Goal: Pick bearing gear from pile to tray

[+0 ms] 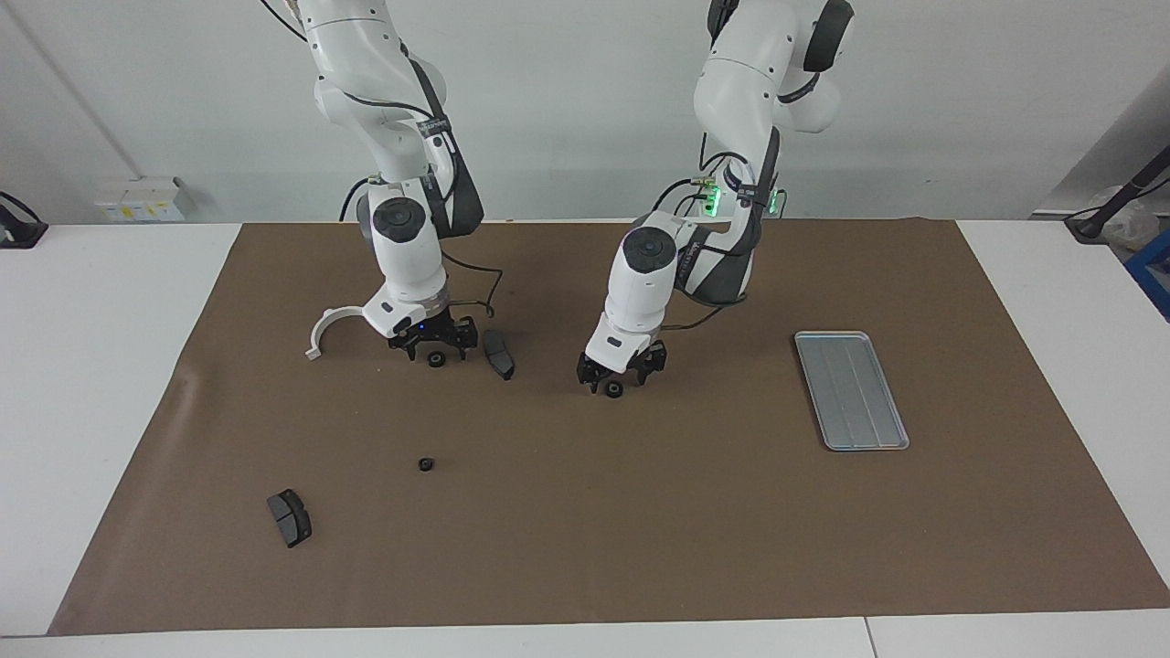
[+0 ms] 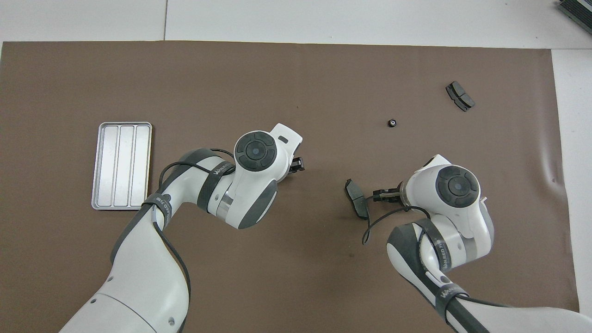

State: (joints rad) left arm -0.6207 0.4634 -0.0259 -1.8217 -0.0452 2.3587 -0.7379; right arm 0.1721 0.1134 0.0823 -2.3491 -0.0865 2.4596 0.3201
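Down on the brown mat (image 1: pixel 640 530), you have both grippers low over small black rings. Your left gripper (image 1: pixel 618 376) sits around a ring (image 1: pixel 614 390) near the middle of the mat, one finger on each side of it; the fingers look spread, but you cannot tell whether they touch it. From overhead, the arm hides that ring. Your right gripper (image 1: pixel 433 346) is down over a second ring (image 1: pixel 437 359), which shows between its fingers; they also look apart, with contact unclear. A white half-ring bracket (image 1: pixel 331 327) lies just beside that gripper, toward the right arm's end of the table, and a dark curved pad (image 1: pixel 499 355) lies just beside it toward the middle. A third ring (image 1: pixel 425 464) rests farther from the robots, well apart from both grippers, and another dark pad (image 1: pixel 290 517) lies farther still, toward the right arm's end. The silver tray (image 1: pixel 851 390) sits toward the left arm's end, well apart from all the parts, with nothing in it.
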